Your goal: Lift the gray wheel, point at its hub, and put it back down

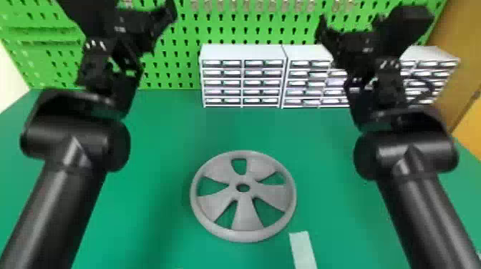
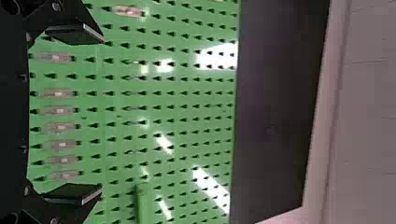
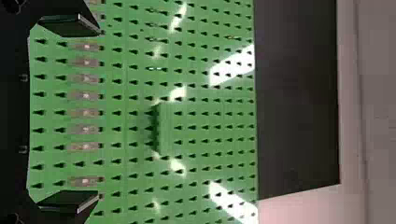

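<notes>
One green table (image 1: 154, 200) meets a green pegboard (image 1: 186, 32) at twelve. Of my tools, the left gripper (image 1: 125, 12) hangs raised at eleven and the right gripper (image 1: 370, 25) at one, both with fingers apart. Gray wheel (image 1: 243, 236): flat on the table, between my arms. Pale strip (image 1: 302, 250): just off its five-o'clock rim.

Left wrist view: left gripper (image 1: 121, 9) open, its flat black fingers (image 2: 74, 193) set wide apart. Beyond them, green pegboard (image 2: 187, 112) with rows of dark slots and scattered white glare. Small brownish tags (image 2: 60, 127) noted on the board, most in one row. Green ledge (image 2: 144, 205) also on the board. Past the board's edge: black panel (image 2: 275, 107), then pale wall (image 2: 364, 112).
</notes>
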`<state>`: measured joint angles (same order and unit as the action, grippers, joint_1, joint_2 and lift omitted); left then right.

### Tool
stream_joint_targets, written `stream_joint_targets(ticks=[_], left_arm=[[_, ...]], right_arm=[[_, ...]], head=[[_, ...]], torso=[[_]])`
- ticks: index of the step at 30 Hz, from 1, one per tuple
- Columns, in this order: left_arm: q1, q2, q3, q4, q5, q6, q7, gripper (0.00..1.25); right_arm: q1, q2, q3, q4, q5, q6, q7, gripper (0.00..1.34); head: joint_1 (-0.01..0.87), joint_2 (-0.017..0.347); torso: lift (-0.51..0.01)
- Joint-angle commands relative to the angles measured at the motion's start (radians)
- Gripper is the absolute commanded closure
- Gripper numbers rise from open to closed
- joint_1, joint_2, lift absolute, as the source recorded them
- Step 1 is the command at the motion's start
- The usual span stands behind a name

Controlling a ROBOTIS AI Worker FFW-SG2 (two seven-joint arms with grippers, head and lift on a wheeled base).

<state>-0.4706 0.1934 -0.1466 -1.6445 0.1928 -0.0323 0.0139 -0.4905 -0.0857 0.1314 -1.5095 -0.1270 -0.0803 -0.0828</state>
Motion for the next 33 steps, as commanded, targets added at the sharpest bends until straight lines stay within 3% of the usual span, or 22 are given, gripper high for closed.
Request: stream_joint_targets(ticks=[1,23,33], left_arm=[[-0.057,0.0,-0.001,0.002,0.0,-0.006,0.003,0.16],[-0.293,0.004,-0.053,0.006,-0.026,-0.078,0.035,0.13],[-0.376,0.015,-0.039,-0.025,-0.03,-0.103,0.044,0.13]], right_arm=[[-0.057,-0.009,0.008,0.0,0.001,-0.018,0.0,0.08],[-0.278,-0.045,0.019,0.0,-0.025,-0.05,-0.032,0.08],[-0.378,-0.075,0.027,-0.04,-0.026,-0.041,-0.043,0.08]], head=[[0.692,0.048],[0.692,0.048],[0.692,0.048]], torso=[[-0.088],[-0.088],[-0.088]])
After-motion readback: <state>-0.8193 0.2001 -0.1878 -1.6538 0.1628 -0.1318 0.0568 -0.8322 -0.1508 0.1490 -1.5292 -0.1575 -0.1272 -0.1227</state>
